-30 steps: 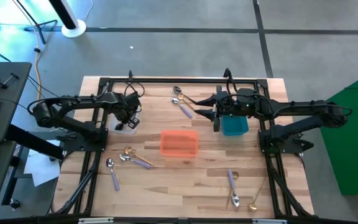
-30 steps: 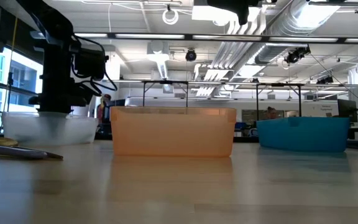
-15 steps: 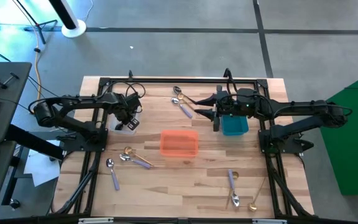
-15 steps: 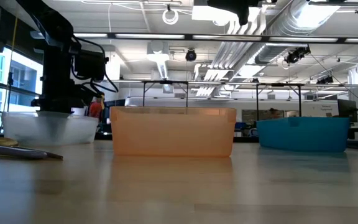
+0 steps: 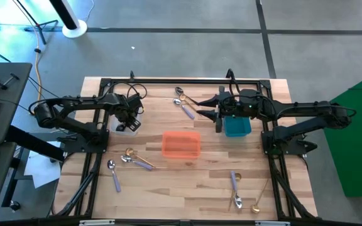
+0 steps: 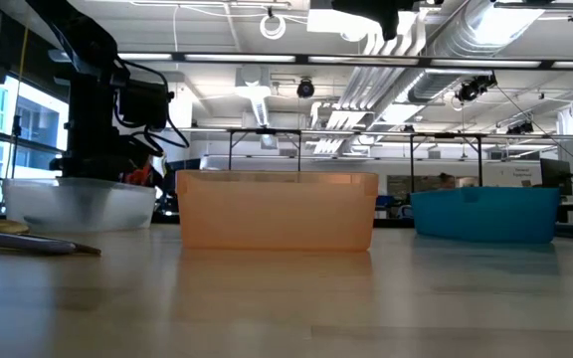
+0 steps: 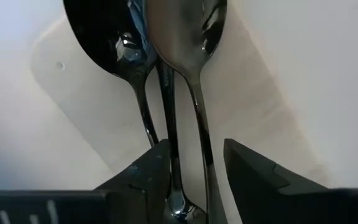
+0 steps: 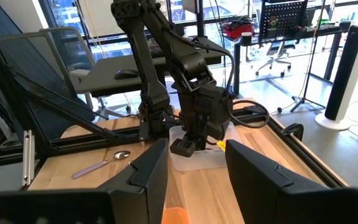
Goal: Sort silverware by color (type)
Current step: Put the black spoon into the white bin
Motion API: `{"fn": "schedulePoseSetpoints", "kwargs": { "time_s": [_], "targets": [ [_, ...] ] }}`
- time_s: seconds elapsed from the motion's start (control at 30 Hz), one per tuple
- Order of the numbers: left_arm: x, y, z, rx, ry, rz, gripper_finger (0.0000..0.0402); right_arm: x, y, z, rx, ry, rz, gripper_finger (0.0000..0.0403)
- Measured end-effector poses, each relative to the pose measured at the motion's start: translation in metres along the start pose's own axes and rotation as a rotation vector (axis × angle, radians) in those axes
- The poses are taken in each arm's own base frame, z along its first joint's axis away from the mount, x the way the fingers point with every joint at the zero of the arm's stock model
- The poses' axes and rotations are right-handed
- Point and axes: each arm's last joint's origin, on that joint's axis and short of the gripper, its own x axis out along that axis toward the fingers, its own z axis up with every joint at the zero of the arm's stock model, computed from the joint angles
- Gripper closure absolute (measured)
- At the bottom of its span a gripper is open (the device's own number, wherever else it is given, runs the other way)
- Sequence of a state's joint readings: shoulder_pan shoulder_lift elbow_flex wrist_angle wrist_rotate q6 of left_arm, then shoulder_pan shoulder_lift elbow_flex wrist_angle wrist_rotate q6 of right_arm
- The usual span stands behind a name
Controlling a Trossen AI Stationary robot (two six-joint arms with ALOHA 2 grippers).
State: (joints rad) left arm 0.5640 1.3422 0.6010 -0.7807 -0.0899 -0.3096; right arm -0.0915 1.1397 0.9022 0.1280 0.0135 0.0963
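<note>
My left gripper (image 5: 129, 119) points down into the clear bin (image 5: 126, 129) at the table's far left, open. In the left wrist view at least three glossy black utensils (image 7: 166, 37) lie on the bin's floor. They run between my spread fingers (image 7: 197, 162); I cannot tell whether a finger touches them. My right gripper (image 5: 203, 108) hovers level beside the teal bin (image 5: 236, 127), open and empty (image 8: 194, 168). Lavender-handled and gold spoons lie loose on the table (image 5: 184, 107) (image 5: 134, 158) (image 5: 114, 172) (image 5: 235, 188) (image 5: 259, 199).
The orange bin (image 5: 181, 144) stands mid-table between the clear and teal bins. In the low view it (image 6: 277, 209) fills the centre, with the clear bin (image 6: 78, 204) left and the teal bin (image 6: 485, 214) right. Black frame rails run along the table's sides and far edge.
My left gripper has stayed over the clear bin; in the low view its fingers have spread apart there. The right arm has kept still.
</note>
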Motion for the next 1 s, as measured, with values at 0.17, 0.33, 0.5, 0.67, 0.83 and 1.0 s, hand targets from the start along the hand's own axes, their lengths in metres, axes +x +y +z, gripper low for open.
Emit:
{"fn": "schedulePoseSetpoints", "kwargs": {
  "time_s": [0.17, 0.33, 0.5, 0.67, 0.83, 1.0],
  "targets": [
    [0.000, 0.000, 0.000, 0.000, 0.001, -0.002, 0.0256, 0.000, 0.000, 0.000, 0.000, 0.000, 0.002, 0.0256],
    [-0.003, -0.001, 0.002, -0.002, 0.001, -0.007, 0.0256, 0.000, 0.000, 0.000, 0.000, 0.001, 0.004, 0.0256],
    [-0.021, -0.003, 0.015, -0.001, -0.035, -0.019, 0.0256, 0.000, 0.000, 0.000, 0.001, 0.001, 0.003, 0.0256],
    [-0.046, -0.003, 0.024, 0.061, -0.036, 0.006, 0.0255, 0.000, 0.000, -0.001, 0.016, 0.010, 0.002, 0.0256],
    [-0.078, 0.000, 0.028, 0.075, -0.102, 0.017, 0.0255, 0.000, 0.000, -0.002, 0.015, 0.021, 0.001, 0.0256],
    [-0.119, 0.005, 0.022, 0.059, -0.280, -0.029, 0.0255, 0.000, 0.000, -0.002, 0.014, 0.021, 0.000, 0.0256]
  ]
}}
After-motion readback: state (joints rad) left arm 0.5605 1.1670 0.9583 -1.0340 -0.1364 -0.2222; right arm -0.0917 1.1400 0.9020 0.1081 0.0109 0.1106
